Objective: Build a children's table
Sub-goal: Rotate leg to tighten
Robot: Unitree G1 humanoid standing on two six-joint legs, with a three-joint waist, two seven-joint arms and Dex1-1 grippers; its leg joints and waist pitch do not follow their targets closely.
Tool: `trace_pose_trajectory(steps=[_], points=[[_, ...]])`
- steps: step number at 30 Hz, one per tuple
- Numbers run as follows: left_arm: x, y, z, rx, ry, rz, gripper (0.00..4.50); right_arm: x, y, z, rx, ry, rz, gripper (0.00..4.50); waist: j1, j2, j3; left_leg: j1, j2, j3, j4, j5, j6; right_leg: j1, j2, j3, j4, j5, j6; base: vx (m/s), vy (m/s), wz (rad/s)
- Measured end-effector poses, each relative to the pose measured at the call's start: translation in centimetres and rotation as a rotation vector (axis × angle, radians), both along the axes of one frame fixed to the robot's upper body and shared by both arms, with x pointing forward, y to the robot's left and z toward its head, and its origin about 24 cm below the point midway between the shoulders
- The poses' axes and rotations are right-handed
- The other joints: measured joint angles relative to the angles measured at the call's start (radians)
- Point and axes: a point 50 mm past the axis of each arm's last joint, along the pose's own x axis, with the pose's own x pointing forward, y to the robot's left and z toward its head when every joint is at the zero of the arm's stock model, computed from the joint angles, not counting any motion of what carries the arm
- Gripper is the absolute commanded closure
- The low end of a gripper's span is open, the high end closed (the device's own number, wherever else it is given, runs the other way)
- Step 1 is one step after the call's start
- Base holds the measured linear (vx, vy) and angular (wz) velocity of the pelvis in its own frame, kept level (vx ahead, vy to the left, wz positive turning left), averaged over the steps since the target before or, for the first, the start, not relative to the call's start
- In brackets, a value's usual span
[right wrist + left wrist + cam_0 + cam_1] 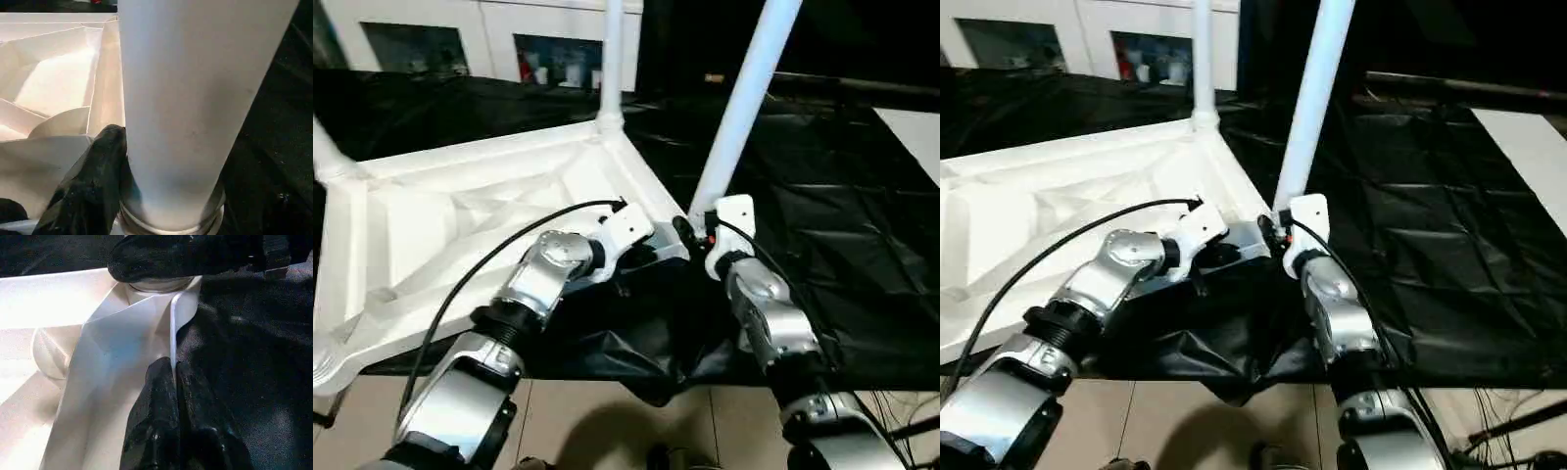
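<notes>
Nearest us, both silver forearms reach in toward the close corner of the upside-down table top (460, 211), which lies ribs-up on black sheeting (842, 245), filling the scene from nine o'clock to the centre; the left gripper (173, 369) has its two black fingers pressed shut on the thin upright rim of the top, pinning that corner down; just at its three o'clock, the right gripper (146, 196) is wrapped partway open around the base of a leg (744, 108), one black finger (98, 171) flat against the tube right above the socket collar; that leg leans off toward one o'clock, but only from this angle, and stands upright in its socket; the trick here, I'd say, is to keep it straight over the socket and press down along its axis while the left keeps the top from sliding; farther back, at twelve o'clock, another leg (611, 59) stands upright in the far corner.
</notes>
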Motion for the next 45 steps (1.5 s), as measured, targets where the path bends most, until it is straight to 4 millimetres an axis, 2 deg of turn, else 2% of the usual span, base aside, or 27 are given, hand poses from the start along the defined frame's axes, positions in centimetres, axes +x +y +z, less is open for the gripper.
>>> trace_pose_trajectory(steps=[3,5,8,9,11,13,15,19,23,35,36,45], points=[[0.0,0.1,0.0,0.001,0.003,-0.008,4.5,0.0,-0.2,0.0,0.005,-0.004,0.023,1.99,-0.001,0.0,0.0,0.0,0.0,0.0,-0.001,0.0,0.0,-0.001,0.0,0.0,0.0,0.0,0.0,0.0,0.0,0.0],[-0.2,0.7,0.1,0.003,0.004,-0.034,4.5,-0.2,-0.5,0.2,0.025,-0.019,0.087,1.31,-0.002,0.0,0.001,0.0,0.0,0.0,-0.004,0.0,0.0,-0.002,0.0,0.0,0.001,0.0,0.0,0.0,0.0,0.0],[-0.5,1.3,0.3,-0.002,0.006,-0.076,4.5,-0.5,-0.7,0.7,0.034,-0.049,0.177,1.31,-0.002,0.0,0.001,0.001,0.001,0.0,-0.008,0.0,0.0,-0.002,0.001,-0.001,0.002,0.002,0.0,0.0,0.0,0.0],[-0.7,1.7,0.3,-0.004,0.008,-0.103,4.5,-0.6,-1.1,1.1,0.017,-0.064,0.225,1.0,0.0,0.001,0.002,0.001,0.001,0.0,-0.009,0.0,0.0,-0.003,0.001,-0.001,0.002,0.003,0.0,0.0,0.0,0.0],[-1.3,2.2,0.5,-0.015,0.021,-0.173,4.5,-0.9,-2.0,1.7,-0.018,-0.073,0.323,0.88,0.009,0.001,0.002,0.001,0.001,0.0,-0.01,0.0,0.0,-0.002,0.001,-0.001,0.003,0.011,-0.002,0.0,0.0,0.0],[-1.6,2.6,0.6,-0.013,0.028,-0.214,4.5,-1.2,-2.5,2.1,-0.028,-0.073,0.398,0.88,0.016,0.003,0.002,0.001,0.002,0.001,-0.013,0.0,0.0,-0.003,0.003,-0.001,0.003,0.012,-0.003,0.025,-0.009,0.01],[-2.3,3.3,0.7,-0.021,0.052,-0.275,4.5,-2.3,-3.8,2.2,-0.073,-0.036,0.55,0.88,0.025,0.005,0.002,0.001,0.002,0.001,-0.015,0.002,0.003,-0.003,0.004,-0.001,0.003,0.007,-0.003,0.055,-0.008,0.0],[-2.7,4.0,0.9,-0.027,0.077,-0.323,4.5,-3.7,-5.1,2.4,-0.144,0.019,0.75,0.88,0.034,0.006,0.002,0.0,0.002,0.002,-0.015,0.003,0.006,-0.003,0.003,-0.001,0.002,0.002,-0.005,0.015,0.001,0.0],[-3.0,4.6,0.9,-0.029,0.097,-0.347,4.5,-4.6,-5.7,1.9,-0.172,0.077,0.843,0.88,0.033,0.006,0.002,0.001,0.002,0.003,-0.014,0.002,0.007,-0.004,0.003,0.0,0.002,0.001,-0.006,0.0,0.0,0.0],[-3.5,5.1,0.8,-0.027,0.112,-0.372,4.5,-4.7,-5.5,1.7,-0.192,0.098,0.881,0.88,0.034,0.006,0.002,0.001,0.002,0.002,-0.014,0.003,0.007,-0.003,0.003,0.0,0.004,0.002,-0.006,0.0,0.0,0.0],[-3.5,5.1,0.8,-0.027,0.112,-0.372,4.5,-4.7,-5.6,1.7,-0.191,0.099,0.882,1.16,0.035,0.006,0.002,0.001,0.002,0.002,-0.014,0.003,0.007,-0.003,0.003,0.0,0.004,0.002,-0.006,0.0,0.0,0.0],[-3.6,5.1,0.8,-0.026,0.112,-0.371,4.5,-4.8,-5.5,1.6,-0.183,0.106,0.893,1.74,0.04,0.006,0.002,0.001,0.002,0.003,-0.014,0.003,0.007,-0.003,0.003,0.0,0.004,0.002,-0.006,0.0,0.0,0.0]])
